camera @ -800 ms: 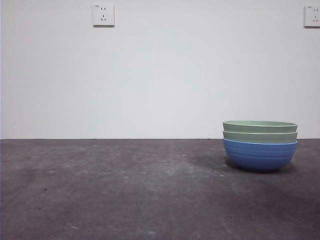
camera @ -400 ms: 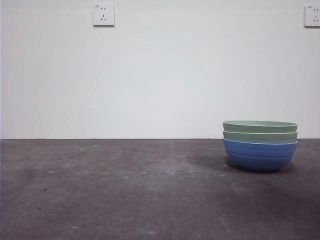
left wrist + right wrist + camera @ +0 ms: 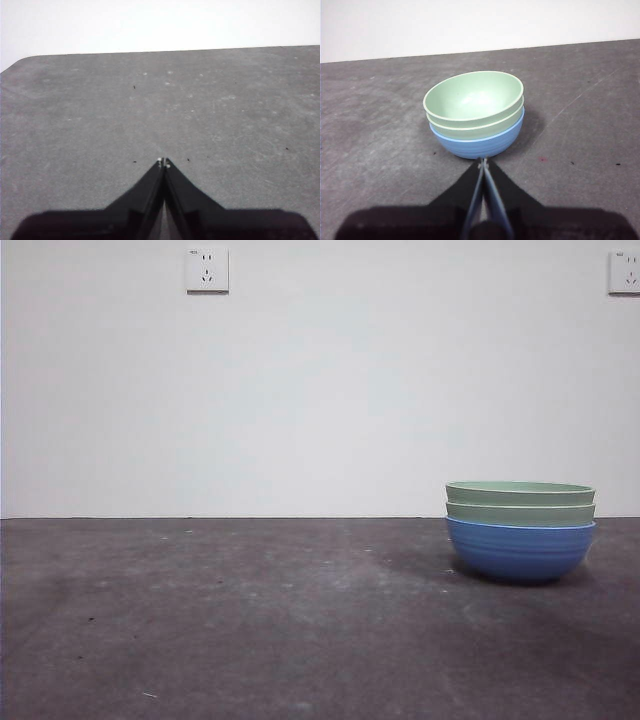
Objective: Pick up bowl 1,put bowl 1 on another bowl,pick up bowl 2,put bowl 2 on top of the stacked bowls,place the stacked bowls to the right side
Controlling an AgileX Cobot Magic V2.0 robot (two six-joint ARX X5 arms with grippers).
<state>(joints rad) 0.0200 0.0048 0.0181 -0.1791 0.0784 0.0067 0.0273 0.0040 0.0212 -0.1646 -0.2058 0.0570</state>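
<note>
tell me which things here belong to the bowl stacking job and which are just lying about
Belong to the job:
- the stacked bowls, right side of the table: blue ribbed bowl as base, two sage-green bowls nested in it
- right gripper, shut, near the stack, apart from it
- left gripper, shut, over bare table

Just there:
- grey table
- two wall sockets

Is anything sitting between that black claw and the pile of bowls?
Nothing visible. In the right wrist view only bare grey table lies between the shut right gripper and the stacked bowls, which stand apart from it. The left gripper, also shut, sees only table.
</note>
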